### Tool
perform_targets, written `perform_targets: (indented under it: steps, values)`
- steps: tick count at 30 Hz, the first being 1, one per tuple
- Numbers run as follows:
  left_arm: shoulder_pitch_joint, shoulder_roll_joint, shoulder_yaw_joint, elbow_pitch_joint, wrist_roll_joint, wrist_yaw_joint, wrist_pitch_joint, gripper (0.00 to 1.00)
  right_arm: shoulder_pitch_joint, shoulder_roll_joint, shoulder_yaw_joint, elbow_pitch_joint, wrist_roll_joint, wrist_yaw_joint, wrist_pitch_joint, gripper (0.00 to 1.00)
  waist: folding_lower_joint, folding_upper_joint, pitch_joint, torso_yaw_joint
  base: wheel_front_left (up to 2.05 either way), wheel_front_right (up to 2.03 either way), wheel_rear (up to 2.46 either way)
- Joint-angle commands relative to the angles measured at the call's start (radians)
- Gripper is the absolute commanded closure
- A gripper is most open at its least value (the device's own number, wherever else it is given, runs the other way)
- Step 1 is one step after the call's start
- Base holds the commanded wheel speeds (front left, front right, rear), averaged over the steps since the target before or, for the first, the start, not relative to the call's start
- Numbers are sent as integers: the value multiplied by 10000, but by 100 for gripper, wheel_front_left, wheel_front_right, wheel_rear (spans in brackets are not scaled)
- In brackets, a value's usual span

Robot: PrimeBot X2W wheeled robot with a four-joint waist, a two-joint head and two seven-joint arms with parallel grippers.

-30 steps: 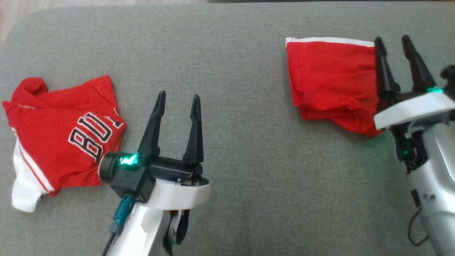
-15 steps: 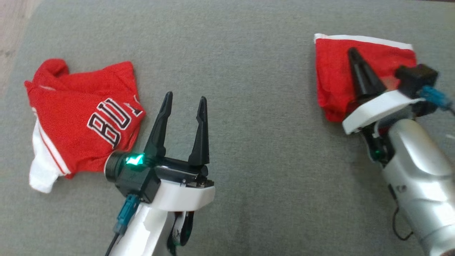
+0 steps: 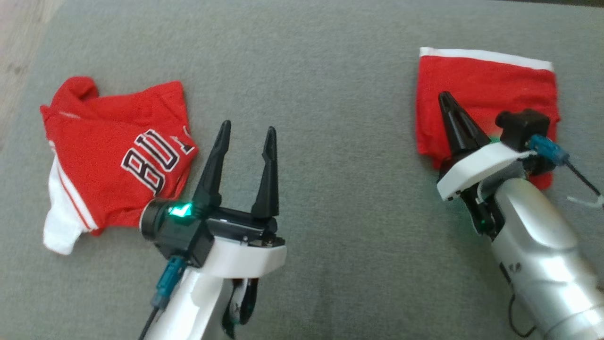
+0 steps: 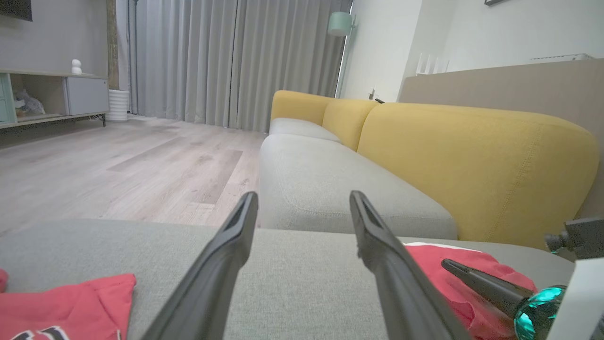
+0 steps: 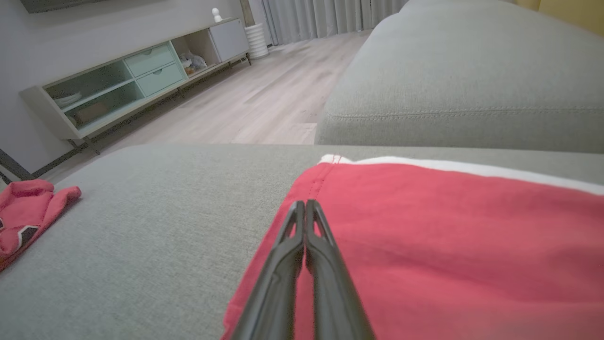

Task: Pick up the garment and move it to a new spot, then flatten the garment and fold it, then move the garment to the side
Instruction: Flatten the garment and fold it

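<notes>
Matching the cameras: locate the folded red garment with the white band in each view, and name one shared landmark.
Head view: folded red garment at upper right, with the right tool over it.
Left wrist view: garment at lower right, past the left arm's own right-hand finger.
Right wrist view: garment from centre to right, beneath that arm's shut fingers.
Shared landmark: the lettered red jersey, on the left in every view.

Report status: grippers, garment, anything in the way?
Left gripper open, over cushion. Right gripper shut, lying over folded red garment, no cloth seen pinched. Crumpled jersey left, nothing blocking.
</notes>
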State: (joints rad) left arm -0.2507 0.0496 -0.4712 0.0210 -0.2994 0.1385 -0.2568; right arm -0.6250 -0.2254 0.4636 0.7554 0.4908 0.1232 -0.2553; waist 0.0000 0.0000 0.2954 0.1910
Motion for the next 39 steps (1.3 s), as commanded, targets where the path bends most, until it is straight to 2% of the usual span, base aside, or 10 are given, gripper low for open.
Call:
perform_targets:
  steps: [1, 2, 3, 4, 13, 19, 27, 32, 39]
  values:
    - [-96, 7, 407, -323, 67, 76, -49, 0, 264, 178, -10, -437, -156, 75, -62, 100, 0, 0, -198, -196, 0, 0, 0]
    - [-31, 7, 479, -353, 103, 93, -49, 0, 478, 227, -206, -771, -304, 75, -62, 68, 0, 0, -316, -295, 0, 0, 0]
    - [48, 7, 554, -371, 160, 112, -49, 0, 719, 276, -379, -1120, -463, 75, -62, 7, 0, 0, -443, -393, 0, 0, 0]
    - [141, 7, 637, -385, 235, 130, -49, 0, 982, 317, -555, -1492, -631, 75, -63, 0, 0, 0, -570, -493, 0, 0, 0]
    - [1494, 7, 1658, -279, 758, 198, -49, 0, 4017, 606, -2243, -4897, -1595, 75, -63, 0, 0, 0, -1997, -1139, 0, 0, 0]
    - [2471, 7, 2205, 156, 1020, -88, -49, 0, 5834, 705, -2951, -6211, -2081, 75, -64, 0, 0, 0, -2817, -1384, 0, 0, 0]
    - [3347, 7, 2787, 715, 1284, -367, -49, 0, 7192, 855, -2929, -6182, -2267, 75, -64, 0, 0, 0, -3659, -1674, 0, 0, 0]
    - [3602, 7, 2898, 1059, 1491, -498, -49, 0, 7409, 910, -2843, -5936, -2305, 75, -64, 0, 0, 0, -3949, -1811, 0, 0, 0]
    - [3726, 7, 2933, 1272, 1382, -451, -49, 0, 7521, 980, -2964, -5638, -2337, 75, -64, 0, 0, 0, -4071, -1864, 0, 0, 0]
